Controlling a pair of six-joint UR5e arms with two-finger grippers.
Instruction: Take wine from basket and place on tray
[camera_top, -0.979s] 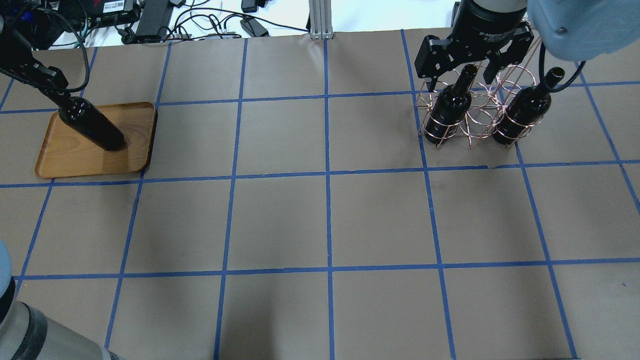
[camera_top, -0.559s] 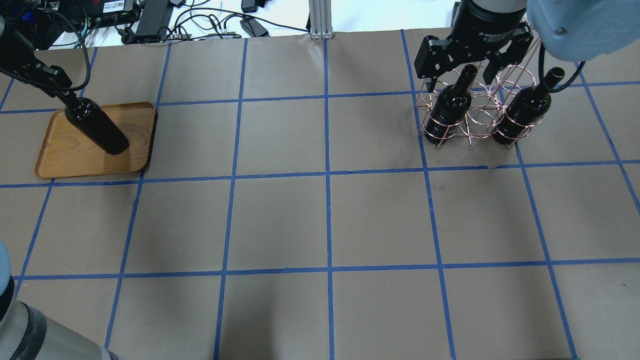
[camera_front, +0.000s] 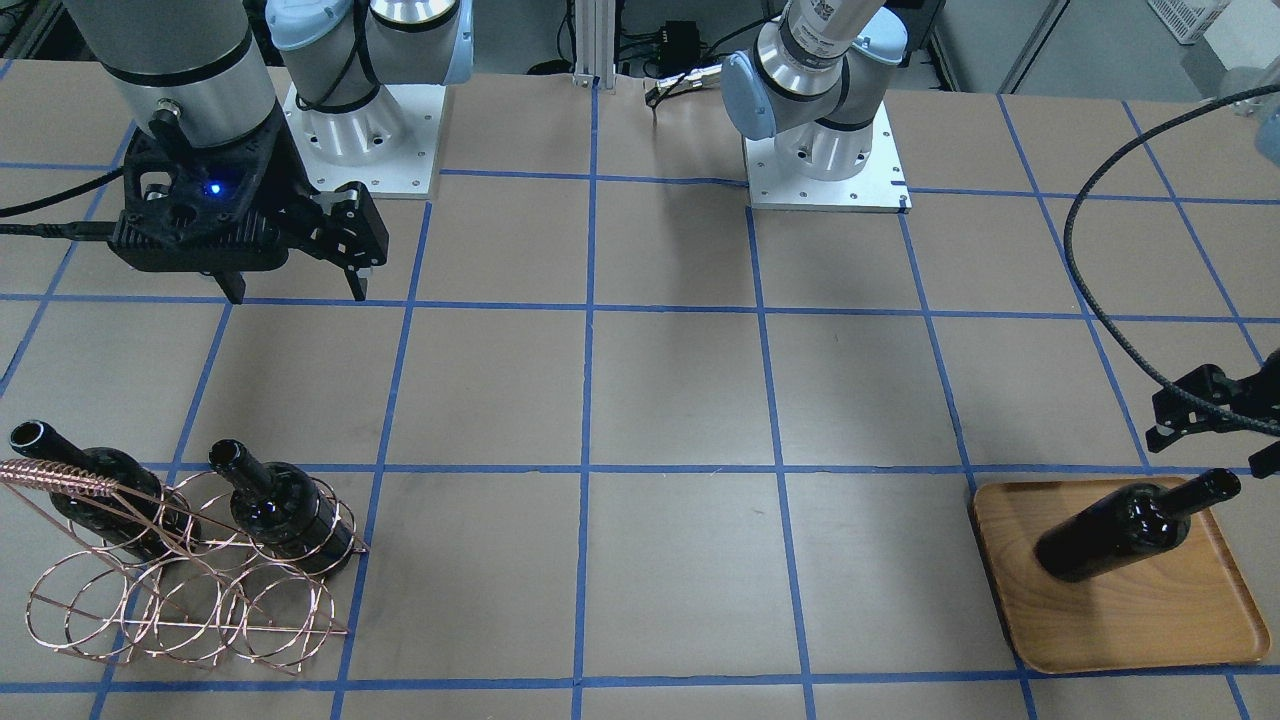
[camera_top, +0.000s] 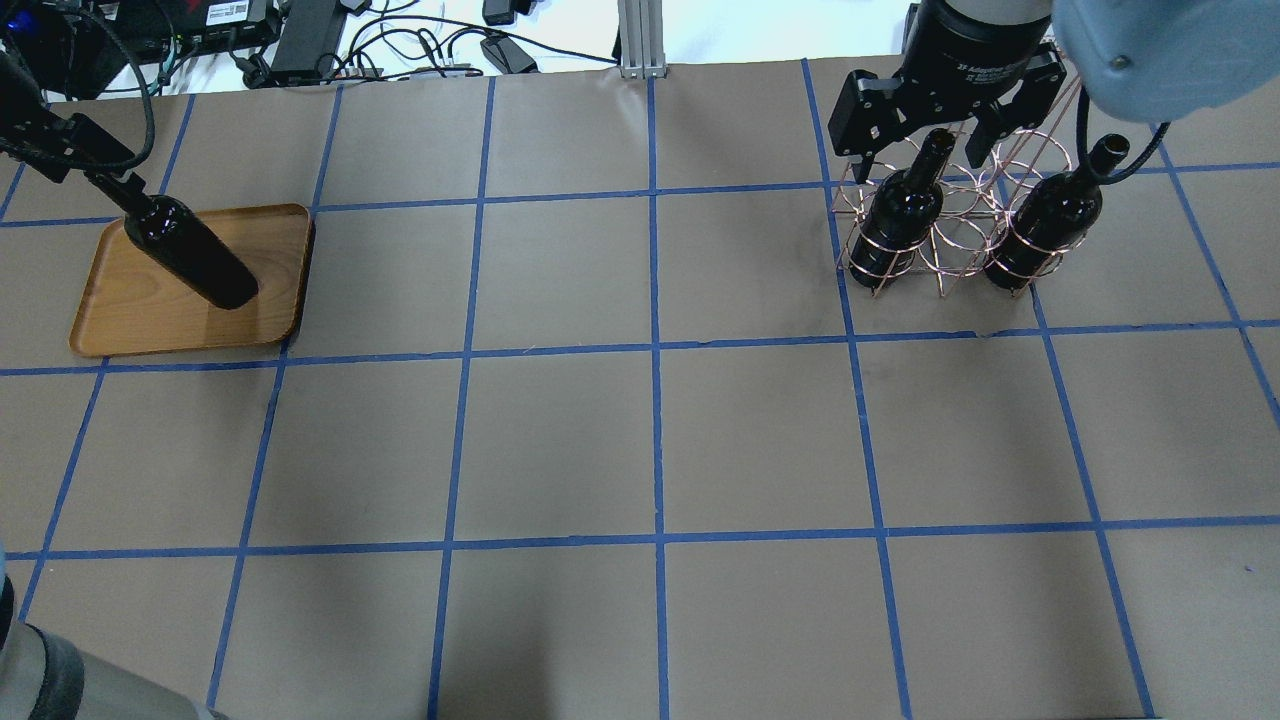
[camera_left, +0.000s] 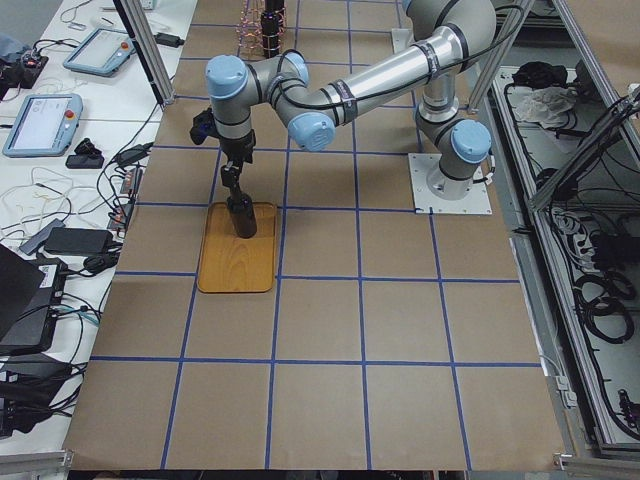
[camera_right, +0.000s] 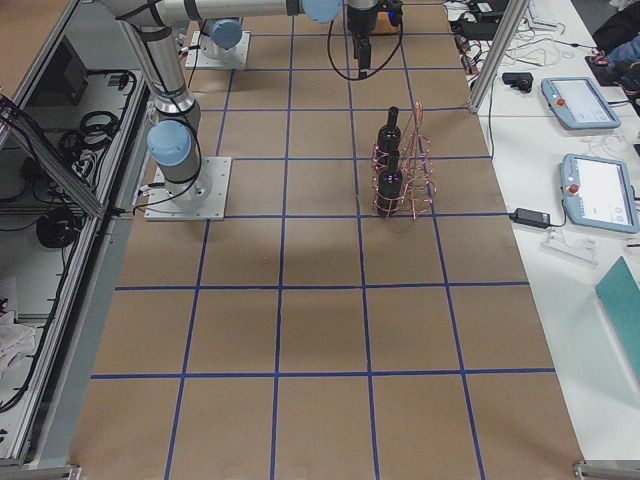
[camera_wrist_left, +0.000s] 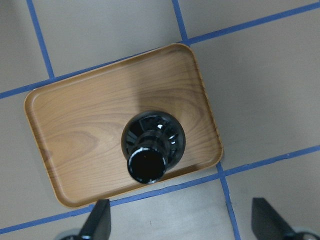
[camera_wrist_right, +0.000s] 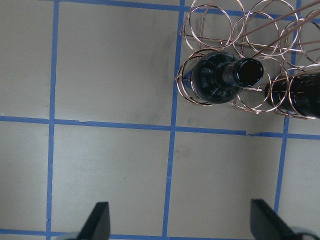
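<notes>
Bright even light, soft shadows, glints on the wine (camera_wrist_left: 152, 142).

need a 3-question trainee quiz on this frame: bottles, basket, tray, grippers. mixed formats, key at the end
1. What does the basket hold, and how many?
2. True or false: the left gripper is shut on the bottle standing on the tray.
3. The right gripper is: A) open, holding nothing; B) shut on a bottle neck; C) shut on the basket handle.

Key
1. Two wine bottles.
2. False: it is open, above the bottle.
3. A.
</notes>
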